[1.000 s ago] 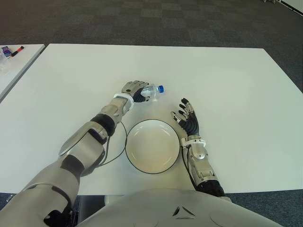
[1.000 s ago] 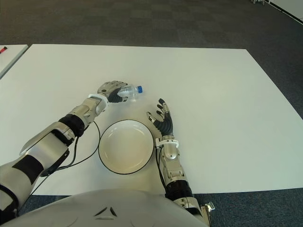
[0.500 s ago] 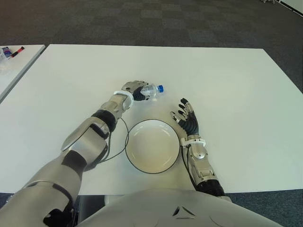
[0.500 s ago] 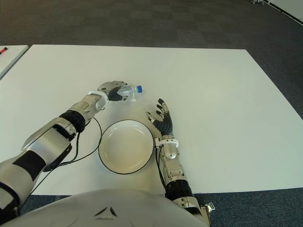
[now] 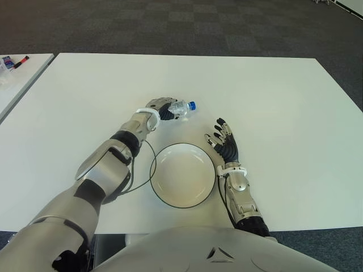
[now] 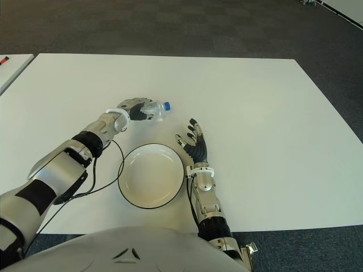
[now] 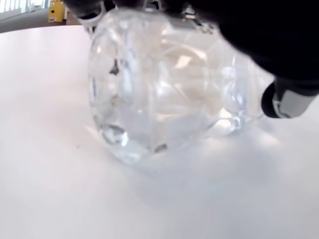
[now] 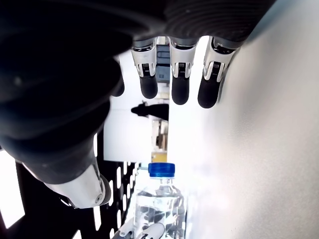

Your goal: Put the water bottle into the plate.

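Meanwhile, left hand (image 5: 160, 107) open around water bottle (image 5: 180, 108) — plate (image 5: 182, 174) empty, right hand (image 5: 226, 141) splayed

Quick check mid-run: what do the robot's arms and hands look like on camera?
Both arms have silver-grey shells with black joints. The left hand and right hand have black fingers with silver segments and a white wrist band. A thin black cable loops off the left forearm.

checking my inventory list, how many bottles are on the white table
1: a clear plastic water bottle with a blue cap, lying on its side beyond the white black-rimmed plate, within the left robot hand's open fingers. None seems hidden.
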